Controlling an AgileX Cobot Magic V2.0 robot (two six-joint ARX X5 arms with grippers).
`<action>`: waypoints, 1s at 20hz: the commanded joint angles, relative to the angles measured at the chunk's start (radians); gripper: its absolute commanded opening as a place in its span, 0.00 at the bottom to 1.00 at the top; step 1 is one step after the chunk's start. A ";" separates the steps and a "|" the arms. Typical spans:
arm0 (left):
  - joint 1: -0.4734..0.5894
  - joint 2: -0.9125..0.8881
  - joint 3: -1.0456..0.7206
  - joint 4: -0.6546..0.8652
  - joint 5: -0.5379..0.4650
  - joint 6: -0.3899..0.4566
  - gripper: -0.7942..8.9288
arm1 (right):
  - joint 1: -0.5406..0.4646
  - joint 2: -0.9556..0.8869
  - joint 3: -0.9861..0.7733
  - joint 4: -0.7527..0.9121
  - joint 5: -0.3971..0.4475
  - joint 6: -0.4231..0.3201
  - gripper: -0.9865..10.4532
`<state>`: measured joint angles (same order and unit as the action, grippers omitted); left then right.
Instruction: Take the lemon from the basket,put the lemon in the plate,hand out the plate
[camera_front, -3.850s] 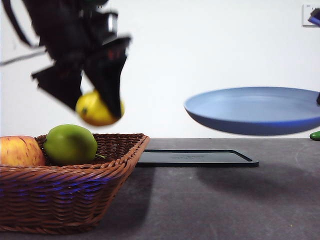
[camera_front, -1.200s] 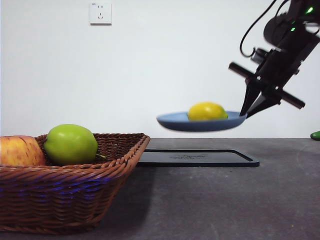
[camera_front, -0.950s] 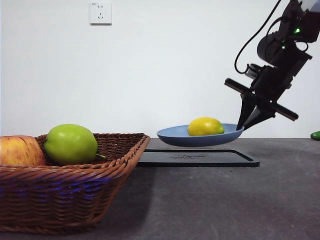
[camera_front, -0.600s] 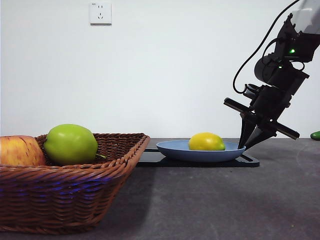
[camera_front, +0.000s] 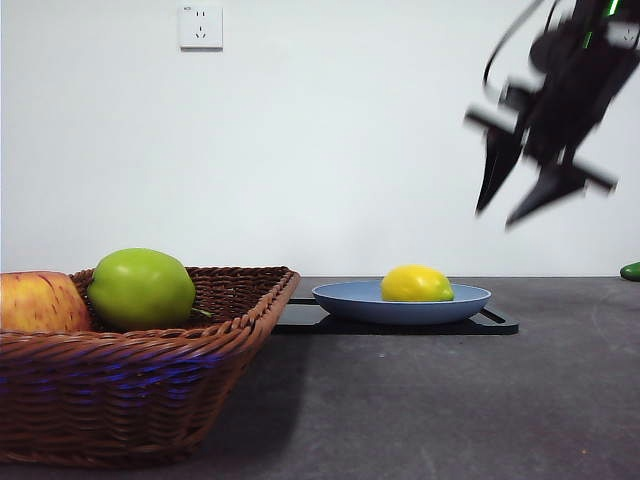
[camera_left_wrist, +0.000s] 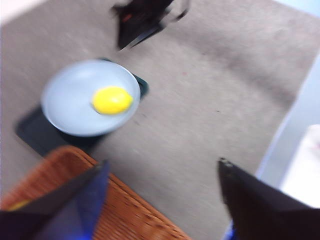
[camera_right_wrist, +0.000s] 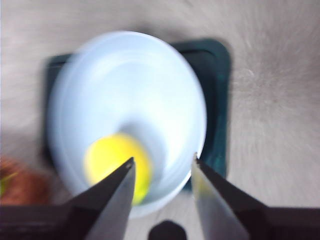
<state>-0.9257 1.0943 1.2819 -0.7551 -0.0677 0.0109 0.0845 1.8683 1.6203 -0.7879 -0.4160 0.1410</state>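
Note:
The lemon (camera_front: 417, 284) lies in the light blue plate (camera_front: 345, 298), which rests on the black tray (camera_front: 497, 324). My right gripper (camera_front: 495, 218) is open and empty, blurred, up in the air above the plate's right edge. In the right wrist view its gripper (camera_right_wrist: 163, 159) hangs over the plate (camera_right_wrist: 130, 85) and lemon (camera_right_wrist: 104, 162). My left gripper (camera_left_wrist: 162, 161) is open and empty, high above the wicker basket (camera_left_wrist: 55, 182); its view shows the plate (camera_left_wrist: 67, 110), the lemon (camera_left_wrist: 112, 100) and the right gripper (camera_left_wrist: 142, 25). The basket (camera_front: 150, 385) stands at the front left.
A green apple (camera_front: 140, 288) and a red-yellow apple (camera_front: 40, 302) lie in the basket. A small green thing (camera_front: 630, 270) lies at the table's far right edge. A wall socket (camera_front: 200, 26) is on the white wall behind.
The right gripper lowered the plate with the lemon onto the black tray, let go of its rim and rose. Before that, the left gripper held the lemon above the basket.

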 joint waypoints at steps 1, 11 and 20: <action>-0.004 0.009 0.016 0.063 -0.040 0.130 0.24 | 0.004 -0.083 0.024 -0.071 -0.001 -0.053 0.18; 0.256 0.009 0.012 0.095 -0.084 0.239 0.09 | 0.241 -0.514 -0.011 -0.267 0.445 -0.096 0.09; 0.612 -0.147 -0.362 0.340 0.150 0.095 0.09 | 0.577 -0.897 -0.439 0.194 0.713 -0.079 0.09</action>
<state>-0.3126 0.9390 0.9176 -0.4221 0.0742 0.1341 0.6540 0.9615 1.1889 -0.6071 0.2916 0.0540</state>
